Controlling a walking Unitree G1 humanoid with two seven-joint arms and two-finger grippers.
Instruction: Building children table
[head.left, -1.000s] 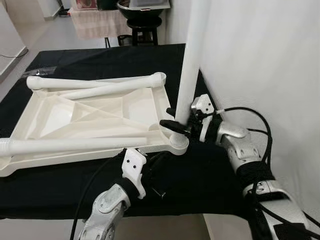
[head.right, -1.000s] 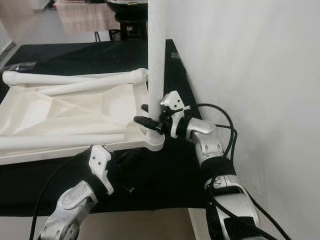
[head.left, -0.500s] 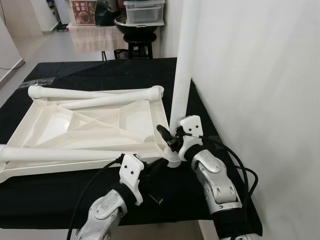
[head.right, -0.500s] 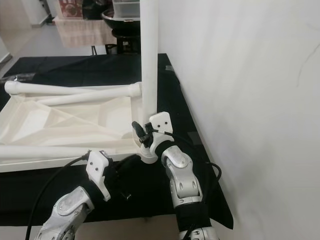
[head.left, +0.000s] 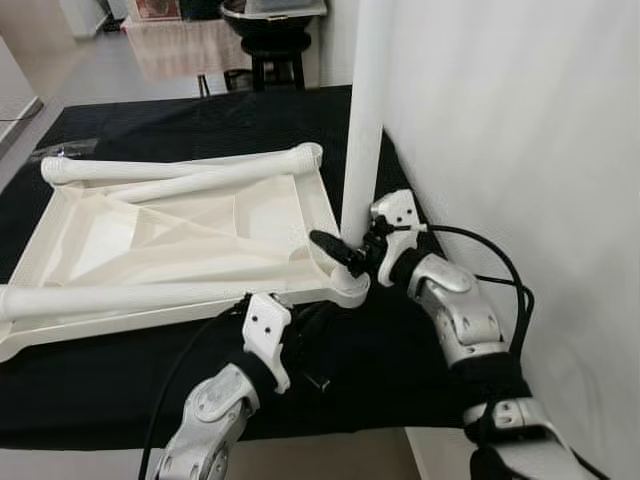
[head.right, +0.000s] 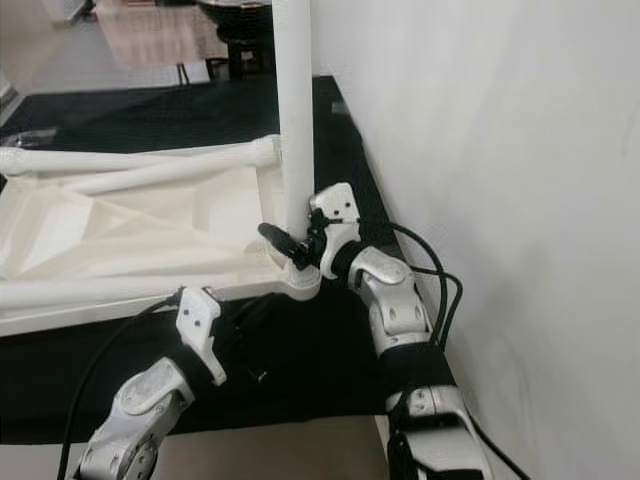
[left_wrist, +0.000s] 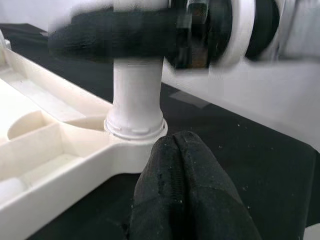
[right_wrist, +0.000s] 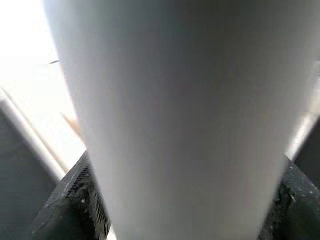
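Smooth matt white plastic leg (head.left: 362, 120)

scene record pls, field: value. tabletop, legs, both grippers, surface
tabletop: white tabletop lying underside up on the black cloth
upright leg: white leg standing in the near right corner socket
loose legs: two lying across the far edge, one along the near edge
right gripper: right gripper shut on the upright leg just above the socket
left gripper: left gripper shut, empty, low beside that socket
right side: white wall
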